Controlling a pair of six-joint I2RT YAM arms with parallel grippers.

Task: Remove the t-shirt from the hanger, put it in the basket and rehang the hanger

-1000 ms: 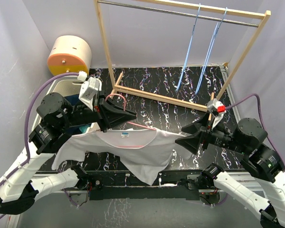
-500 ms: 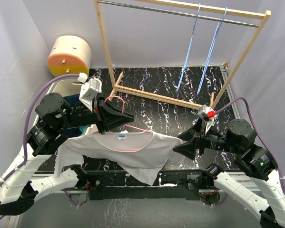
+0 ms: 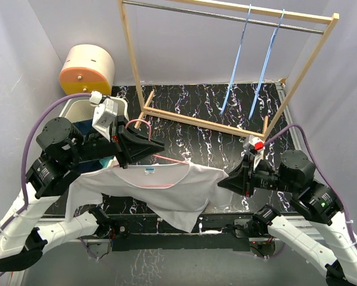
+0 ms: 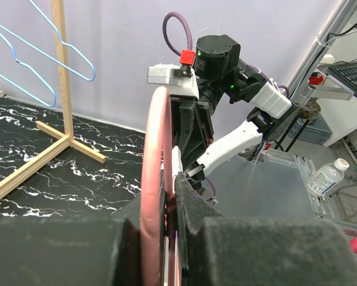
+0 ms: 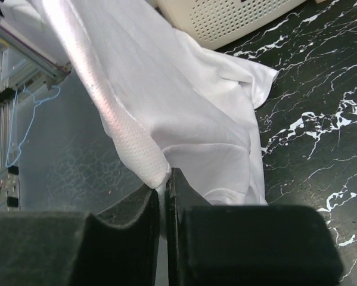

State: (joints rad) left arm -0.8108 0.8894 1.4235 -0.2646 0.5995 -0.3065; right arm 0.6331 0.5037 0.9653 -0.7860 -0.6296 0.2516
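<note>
The left gripper is clenched on the pink hanger, whose curved rod stands upright between the pads. The right gripper pinches a fold of the white t-shirt at its right sleeve edge, jaws pressed together. The shirt hangs on the hanger, spread between both arms above the table's near edge, with its hem drooping at the near side. Left of the shirt is a white basket. Open black marbled tabletop shows between the shirt's far edge and the wooden rack, where two blue hangers hang far right.
</note>
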